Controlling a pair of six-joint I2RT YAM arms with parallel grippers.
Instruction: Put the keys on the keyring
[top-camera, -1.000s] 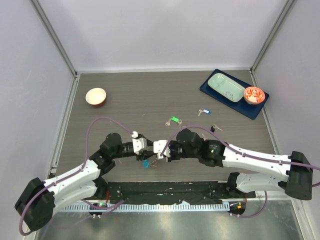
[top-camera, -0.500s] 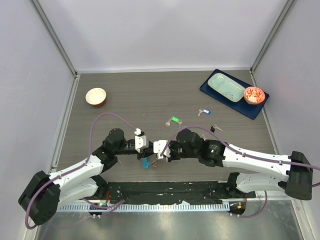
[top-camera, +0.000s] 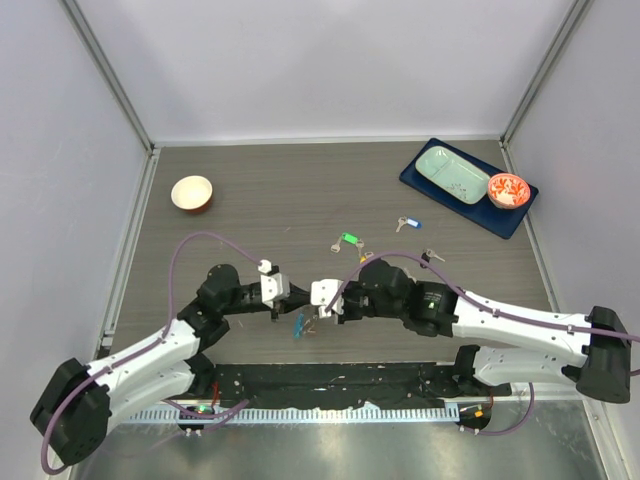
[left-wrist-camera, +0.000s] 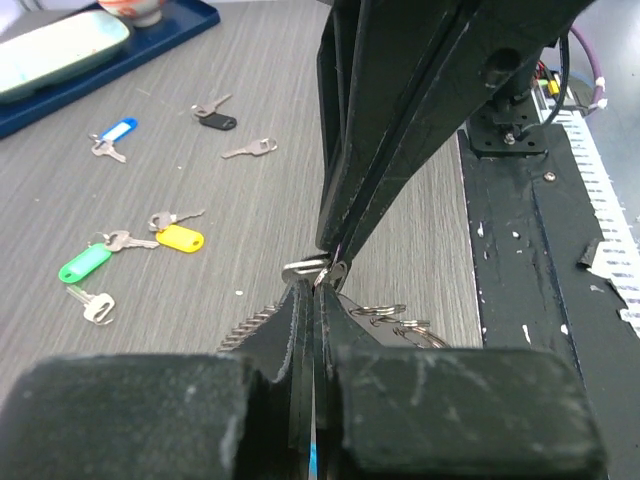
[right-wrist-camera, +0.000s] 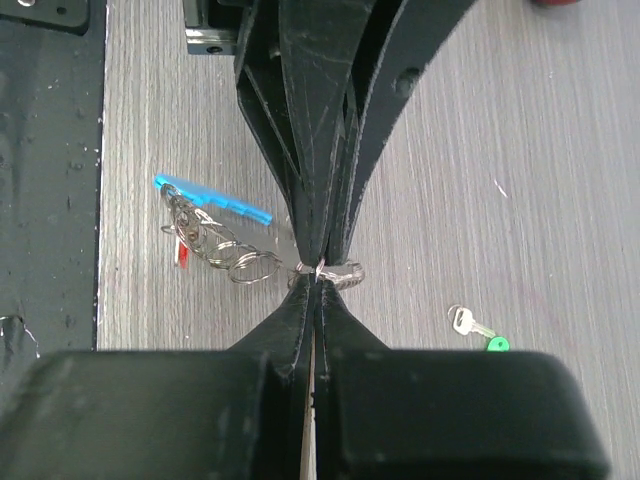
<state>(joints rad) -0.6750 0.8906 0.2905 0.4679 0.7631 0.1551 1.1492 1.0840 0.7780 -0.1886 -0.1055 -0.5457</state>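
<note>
Grippers meet tip to tip at lower centre of the top view. Left gripper (left-wrist-camera: 315, 290) and right gripper (right-wrist-camera: 315, 283) are both clamped on a small ring of the keyring (right-wrist-camera: 222, 246). Keys (left-wrist-camera: 180, 237) lie loose on the table, above and to the right.

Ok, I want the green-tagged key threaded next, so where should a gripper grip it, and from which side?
Probably by the green tag, not its thin silver key: the tag is the wider part and lies flat on the table. Come straight down and pinch across its narrow width, clear of the yellow tag nearby.
</note>
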